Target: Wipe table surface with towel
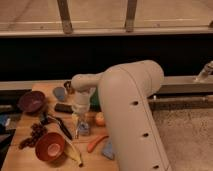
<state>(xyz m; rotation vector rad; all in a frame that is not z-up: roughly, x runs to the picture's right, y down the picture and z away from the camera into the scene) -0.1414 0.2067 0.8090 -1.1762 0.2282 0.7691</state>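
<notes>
In the camera view, the white arm reaches leftward over the wooden bench and turns its wrist down. The gripper hangs near the middle of the bench with its jaws drawn together. They seem to pinch the small pale towel, which sits at the fingertips, low against the wood. Whether the cloth is pressed flat on the surface I cannot tell.

To wipe well, I judge the towel should be kept down on the wood with light, even pressure and dragged in short strokes. The grip should stay closed so the cloth does not slip out.

Room is tight. Just left of the gripper lies a black utensil. An orange fruit sits just to the right, with a carrot in front of it. Nearer the front are an orange bowl and a banana, and a dark bowl stands toward the left edge. The barest strip seems to be the small patch around the towel, so strokes should stay short and well inside the bench edges.
</notes>
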